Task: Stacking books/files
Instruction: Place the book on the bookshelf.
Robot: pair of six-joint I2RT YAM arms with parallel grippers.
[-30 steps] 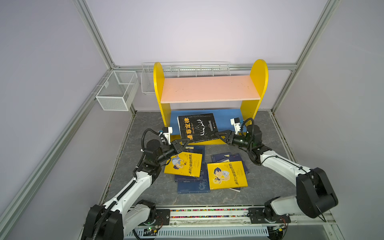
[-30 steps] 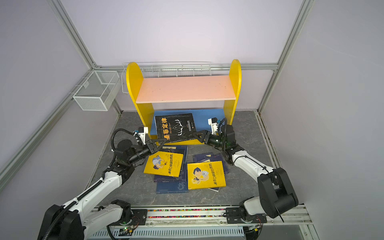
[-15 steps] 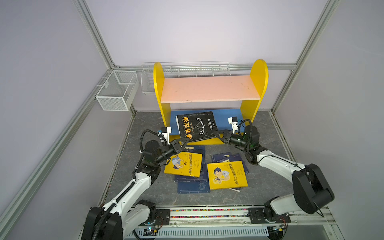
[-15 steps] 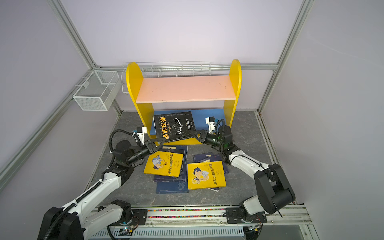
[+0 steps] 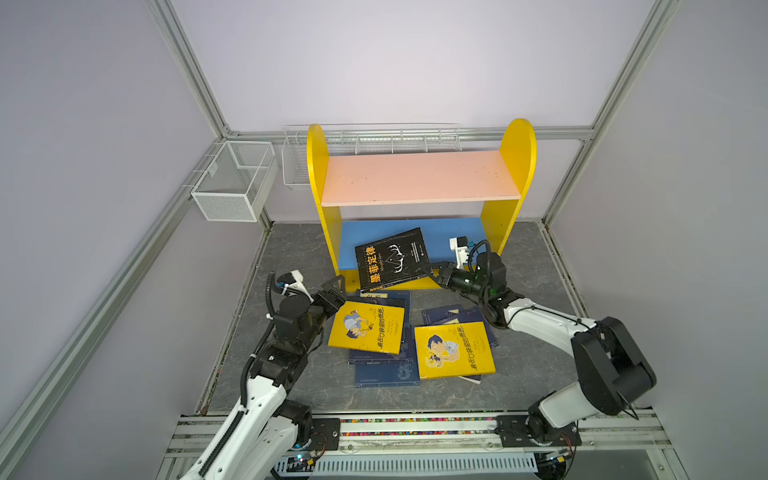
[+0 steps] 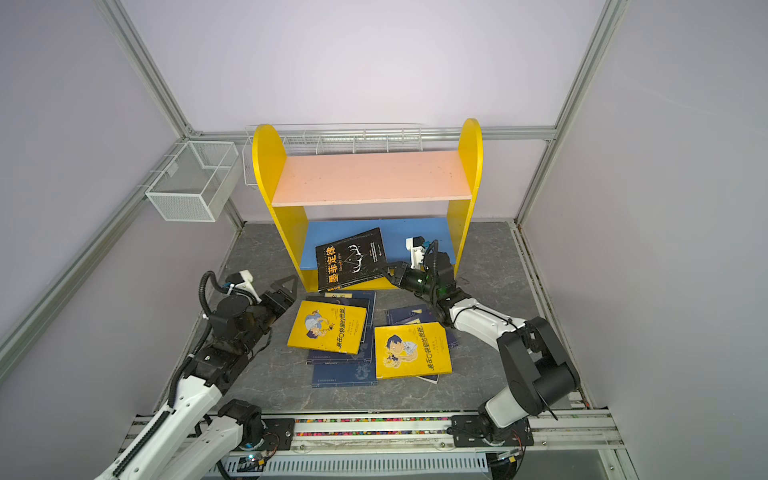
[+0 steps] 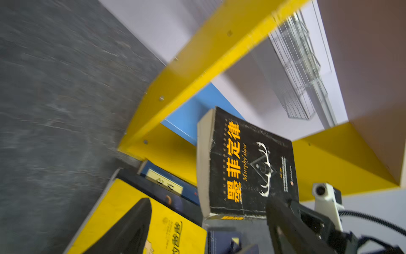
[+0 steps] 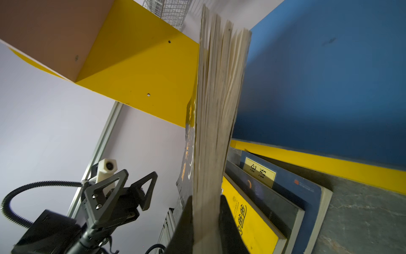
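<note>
At the back of the desk (image 5: 291, 257), one big shelf (image 5: 419, 176): yellow sides, pink board up top, blue board down low. Out front on the grey surface, a messy spread of paperbacks. Left yellow book (image 5: 368, 326) and right yellow book (image 5: 455, 351), both with the cartoon boy, lying flat on top of navy books (image 5: 386, 370) that poke out underneath. One of the navy ones shows a pale-yellow label right by the shelf's front lip.

Then the black book (image 5: 390, 259) with the big orange title, tilted up over the front of the blue board. Pinched at its page-edge corner by the right end effector (image 5: 432, 268), jaws clamped tight on the pages. Left end effector (image 5: 334, 286) spread wide, gripping nothing, moving quickly away from the black book's lower corner, over the far corner of the left yellow book.
</note>
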